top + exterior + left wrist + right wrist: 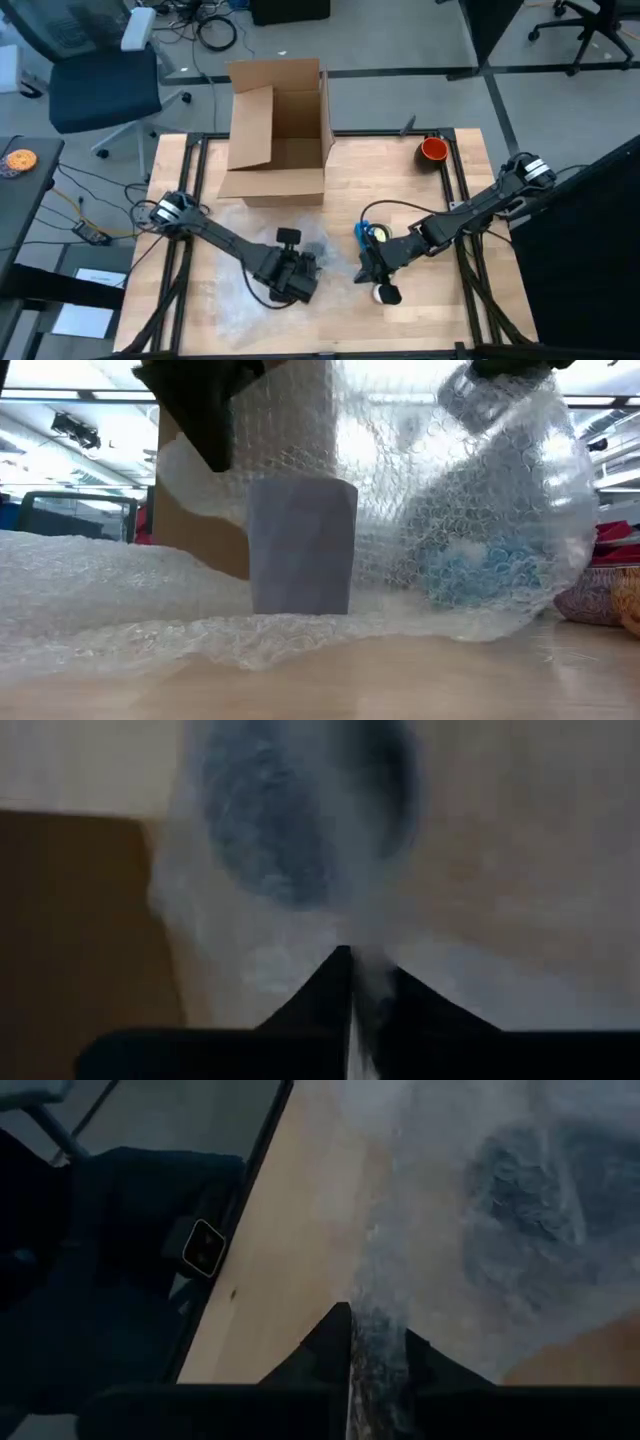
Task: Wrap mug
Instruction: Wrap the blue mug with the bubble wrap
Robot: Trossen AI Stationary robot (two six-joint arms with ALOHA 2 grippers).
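While mug (301, 545) stands upright mid-bench, pale grey-blue, straight-sided, bubble wrap (470, 550) drapes over and around it. Mug: judged rigid, breakable, moderately heavy; safest hold through wrap, not bare wall. Wrap: light, soft, springy, slippery; pinch at edge. Left claw (350, 982) clamped together on wrap edge beside mug. Right claw (375, 1342) likewise pinching wrap on opposite side. Cardboard box (277, 130) open behind. Orange cup (433, 150) at far bench (420, 215) corner.

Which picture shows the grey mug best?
The low view: the grey mug stands upright in front of clear bubble wrap. Both wrist views show a dark blur through wrap; the high view barely shows it between the arms.
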